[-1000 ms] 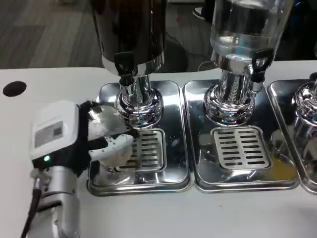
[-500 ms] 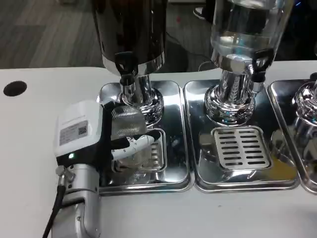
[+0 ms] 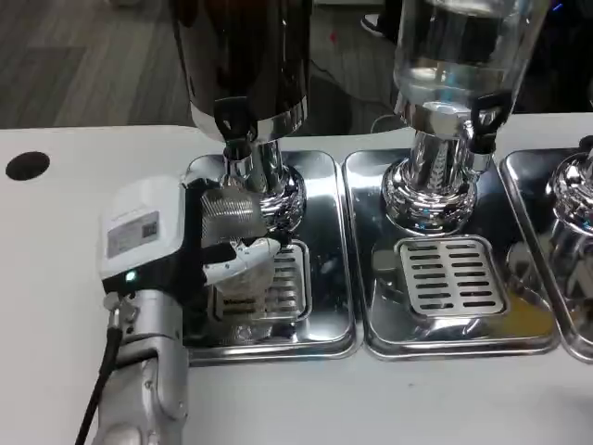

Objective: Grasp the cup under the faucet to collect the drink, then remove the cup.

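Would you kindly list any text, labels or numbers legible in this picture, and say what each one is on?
No text can be read.
A grey label on the white back of the left hand bears a small printed code and marks: too small and blurred to read.

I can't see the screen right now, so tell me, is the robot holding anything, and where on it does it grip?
Yes. The left hand holds the clear cup by its side wall, fingers wrapped around it, under the dark dispenser's faucet.
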